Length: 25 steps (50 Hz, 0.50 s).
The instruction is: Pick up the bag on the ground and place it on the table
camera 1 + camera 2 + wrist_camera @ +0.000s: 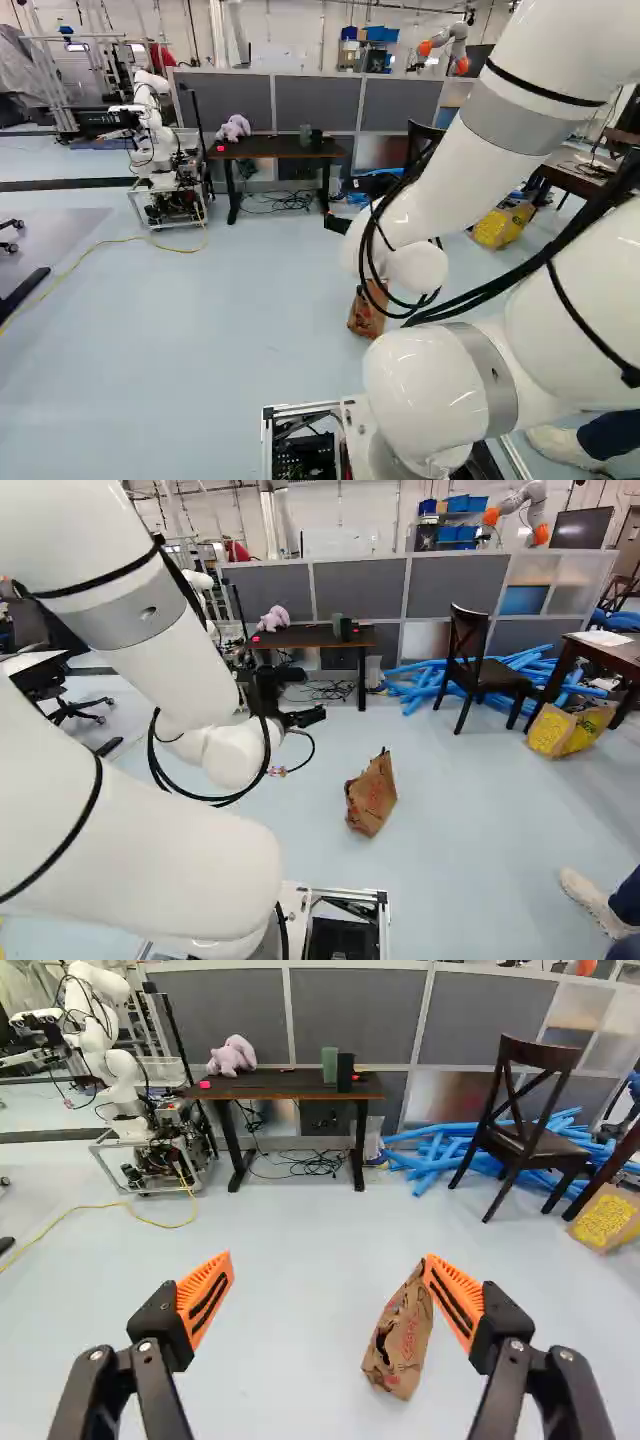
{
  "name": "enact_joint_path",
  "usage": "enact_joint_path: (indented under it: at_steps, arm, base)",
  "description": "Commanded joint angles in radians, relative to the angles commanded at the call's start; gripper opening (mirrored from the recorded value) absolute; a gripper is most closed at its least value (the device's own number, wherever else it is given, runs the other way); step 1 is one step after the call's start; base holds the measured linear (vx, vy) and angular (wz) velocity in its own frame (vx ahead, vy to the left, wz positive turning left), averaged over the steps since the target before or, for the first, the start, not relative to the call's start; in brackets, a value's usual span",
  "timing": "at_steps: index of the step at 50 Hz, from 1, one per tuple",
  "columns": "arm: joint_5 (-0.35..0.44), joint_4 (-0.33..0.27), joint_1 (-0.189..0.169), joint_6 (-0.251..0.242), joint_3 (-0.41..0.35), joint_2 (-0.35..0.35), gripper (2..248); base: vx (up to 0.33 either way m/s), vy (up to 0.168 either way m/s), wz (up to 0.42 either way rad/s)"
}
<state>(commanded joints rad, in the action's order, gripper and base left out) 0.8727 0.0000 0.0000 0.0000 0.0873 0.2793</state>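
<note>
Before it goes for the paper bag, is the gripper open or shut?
The gripper is open: its orange pads stand wide apart in the wrist view, with nothing gripped between them.

The room is bright, and the light seems to come mostly from above. The pale floor (280,1240) carries a soft and broad sheen, and the glossy white arm (435,385) shows small spots of glare. Shadows are weak, with soft edges. Near the white back wall (350,530), fine details are perhaps difficult to read.
</note>
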Motion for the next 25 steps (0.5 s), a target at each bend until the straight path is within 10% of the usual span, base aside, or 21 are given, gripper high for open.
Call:
enact_joint_path:
  at_steps: [25]
  arm:
    - [0.000,0.000,0.000,0.000,0.000,0.000,247]
  base:
    - [0.000,0.000,0.000]
